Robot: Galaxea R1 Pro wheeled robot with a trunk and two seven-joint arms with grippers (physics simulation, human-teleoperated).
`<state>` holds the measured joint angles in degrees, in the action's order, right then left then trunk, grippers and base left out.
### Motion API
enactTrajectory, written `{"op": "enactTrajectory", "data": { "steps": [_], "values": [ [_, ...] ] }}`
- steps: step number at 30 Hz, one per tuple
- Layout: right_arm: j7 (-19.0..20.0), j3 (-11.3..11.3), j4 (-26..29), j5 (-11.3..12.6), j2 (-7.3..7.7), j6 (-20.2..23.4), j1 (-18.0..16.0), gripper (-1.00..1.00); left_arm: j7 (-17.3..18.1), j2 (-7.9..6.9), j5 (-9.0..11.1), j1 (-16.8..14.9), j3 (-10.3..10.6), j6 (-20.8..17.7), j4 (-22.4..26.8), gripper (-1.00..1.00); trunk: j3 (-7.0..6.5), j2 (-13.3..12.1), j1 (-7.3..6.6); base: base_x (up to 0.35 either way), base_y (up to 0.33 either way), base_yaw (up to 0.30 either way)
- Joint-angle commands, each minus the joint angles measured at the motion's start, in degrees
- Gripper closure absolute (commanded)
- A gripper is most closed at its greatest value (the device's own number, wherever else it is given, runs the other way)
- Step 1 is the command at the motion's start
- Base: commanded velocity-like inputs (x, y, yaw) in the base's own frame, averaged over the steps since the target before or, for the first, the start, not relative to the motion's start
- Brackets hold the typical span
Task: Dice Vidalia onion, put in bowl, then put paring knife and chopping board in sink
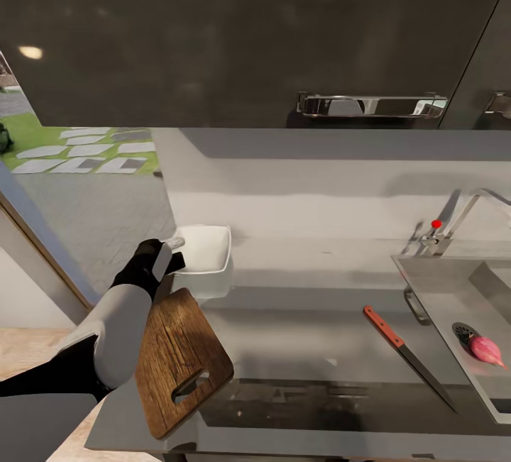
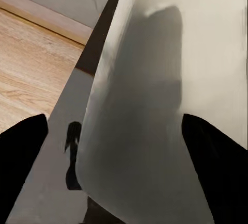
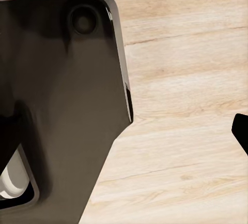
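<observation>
— What is the left gripper doing?

— I am holding it at the near left rim of the shallow white squarish bowl. In the wrist view its dark fingers are standing wide apart on either side of the bowl's pale wall; I cannot tell whether they are touching it.

— And the rest, relative to that bowl?

— The dark-brown wooden chopping board is lying just in front of it on the glossy grey countertop. The red-handled paring knife is lying well to its right, near the grey metal sink, where the pinkish-red Vidalia onion is sitting beside the drain.

— The right gripper?

— I am seeing two dark fingertips wide apart over pale wooden floor, so it is open and empty.
</observation>
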<state>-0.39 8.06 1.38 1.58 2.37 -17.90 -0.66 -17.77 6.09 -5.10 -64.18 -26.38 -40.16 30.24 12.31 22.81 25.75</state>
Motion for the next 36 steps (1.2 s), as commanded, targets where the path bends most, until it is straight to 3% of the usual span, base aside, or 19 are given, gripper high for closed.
{"op": "enactTrajectory", "data": {
  "steps": [1,20,25,32,36],
  "values": [
    [0.04,0.19,-0.06,0.16,0.0,-0.24,-0.04,-1.0,0.13,0.11,-0.51,-0.07,-0.42,-0.27,0.09,-1.0,0.11,0.11,0.03,0.0,0.0,0.0],
    [0.04,0.2,-0.06,0.18,-0.09,-0.25,-0.03,-1.0,-0.7,0.15,-0.53,-0.07,-0.42,-0.49,1.02,-1.0,0.11,0.11,0.03,0.0,0.0,0.0],
    [0.04,0.19,-0.04,0.17,-0.13,-0.21,-0.04,-1.0,-2.2,0.72,-0.32,-0.07,0.09,-3.51,8.85,-1.0,0.11,0.11,0.03,0.0,0.0,0.0],
    [0.04,0.19,-0.02,0.18,-0.17,-0.23,-0.04,-1.0,-2.51,1.22,-0.29,-0.07,2.85,-13.6,19.86,-1.0,0.11,0.11,0.03,0.0,0.0,0.0],
    [0.04,0.17,0.0,0.18,-0.18,-0.25,-0.05,-1.0,-2.53,1.24,-0.21,-0.07,3.42,-14.73,21.14,-1.0,0.11,0.11,0.03,-0.012,0.0,0.0]
  ]
}}
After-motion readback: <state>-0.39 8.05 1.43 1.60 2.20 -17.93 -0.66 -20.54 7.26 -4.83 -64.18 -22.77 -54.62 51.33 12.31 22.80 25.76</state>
